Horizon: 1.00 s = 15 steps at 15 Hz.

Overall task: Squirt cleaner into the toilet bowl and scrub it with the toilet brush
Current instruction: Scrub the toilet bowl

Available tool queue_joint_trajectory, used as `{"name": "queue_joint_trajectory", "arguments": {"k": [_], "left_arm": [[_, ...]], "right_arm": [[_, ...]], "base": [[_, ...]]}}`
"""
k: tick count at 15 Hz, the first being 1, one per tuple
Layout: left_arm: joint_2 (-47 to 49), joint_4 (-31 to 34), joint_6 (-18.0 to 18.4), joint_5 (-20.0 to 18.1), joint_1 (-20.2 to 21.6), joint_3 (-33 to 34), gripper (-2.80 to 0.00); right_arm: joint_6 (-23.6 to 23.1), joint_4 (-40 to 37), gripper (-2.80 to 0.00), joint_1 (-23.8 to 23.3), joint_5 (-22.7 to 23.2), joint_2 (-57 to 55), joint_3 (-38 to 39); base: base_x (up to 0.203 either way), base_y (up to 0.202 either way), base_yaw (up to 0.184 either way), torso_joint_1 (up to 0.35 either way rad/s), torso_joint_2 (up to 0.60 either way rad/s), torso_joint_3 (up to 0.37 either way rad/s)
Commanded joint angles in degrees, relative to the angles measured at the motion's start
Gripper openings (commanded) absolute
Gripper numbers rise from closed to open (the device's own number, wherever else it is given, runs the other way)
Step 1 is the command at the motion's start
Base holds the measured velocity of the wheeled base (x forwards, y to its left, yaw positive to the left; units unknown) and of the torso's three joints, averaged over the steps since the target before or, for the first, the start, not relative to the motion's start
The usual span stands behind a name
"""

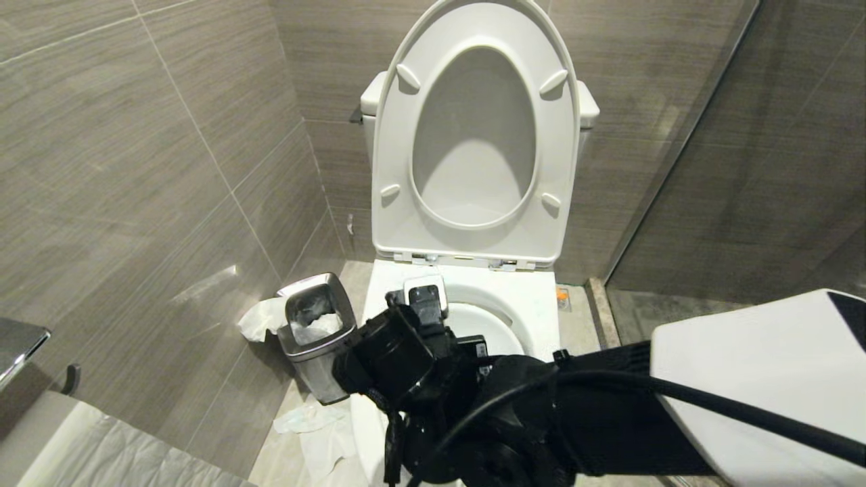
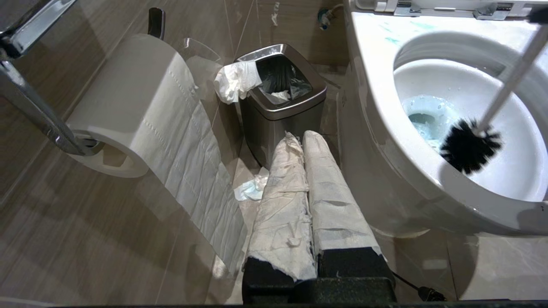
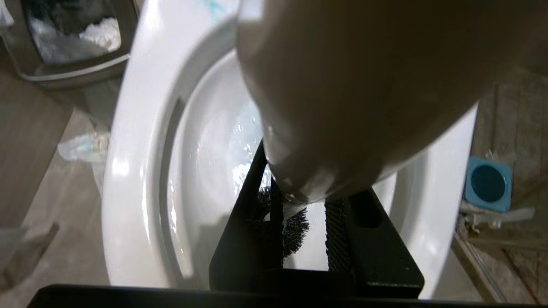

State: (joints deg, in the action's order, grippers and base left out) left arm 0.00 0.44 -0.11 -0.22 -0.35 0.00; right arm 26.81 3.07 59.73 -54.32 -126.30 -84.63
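Toilet brush [image 2: 471, 145]: slim whitish handle w/ a round black bristle head. The head is seen down inside the toilet bowl [image 2: 385, 141], against the sloped inner wall, just beside the turquoise-tinted water [image 2: 424, 119] at the bottom. Thin smears of cleaner [image 2: 391, 40] are also seen on the back rim near the hinges. Seat + lid are flipped up against the tank.

Handle is clamped in the right gripper [image 3: 306, 222], fingers narrowed on it, positioned over the bowl opening. Most of the bowl is blocked in the head view by that black arm, and the knob end fills much of the right wrist view.

Around it: steel waste bin [image 1: 318, 331] w/ crumpled paper at the bowl's left side, tissue on the floor, toilet roll [image 2: 128, 102] on the wall holder, blue holder [image 3: 488, 184] on the floor at the bowl's other side.

Left gripper [image 2: 304, 141], paper-wrapped fingers pressed together, is parked low beside the bowl, nothing held.

Long axis is tilted: head pointing down into the bowl, handle rising up and away toward the gripper.
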Motion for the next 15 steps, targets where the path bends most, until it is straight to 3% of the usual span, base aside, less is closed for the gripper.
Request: {"name": "queue_joint_trajectory", "arguments": {"k": [1, 3, 9, 15], "left_arm": [[0.1, 0.0, -0.1, 0.0, 0.0, 0.1, -2.8], [0.1, 0.0, -0.1, 0.0, 0.0, 0.1, -2.8], [0.1, 0.0, -0.1, 0.0, 0.0, 0.1, -2.8], [0.1, 0.0, -0.1, 0.0, 0.0, 0.1, -2.8]], "right_arm": [[2.6, 0.1, -2.8, 0.0, -0.4, 6.7, 8.1], [4.1, 0.2, -2.8, -2.1, -0.9, 9.0, 11.7], [3.8, 0.3, -2.8, -10.8, -2.1, 8.0, 10.6], [1.8, 0.3, -2.8, -14.2, -3.0, -0.7, -2.6]], "base": [[0.0, 0.0, 0.0, 0.0, 0.0, 0.0], [0.0, 0.0, 0.0, 0.0, 0.0, 0.0], [0.0, 0.0, 0.0, 0.0, 0.0, 0.0], [0.0, 0.0, 0.0, 0.0, 0.0, 0.0]]}}
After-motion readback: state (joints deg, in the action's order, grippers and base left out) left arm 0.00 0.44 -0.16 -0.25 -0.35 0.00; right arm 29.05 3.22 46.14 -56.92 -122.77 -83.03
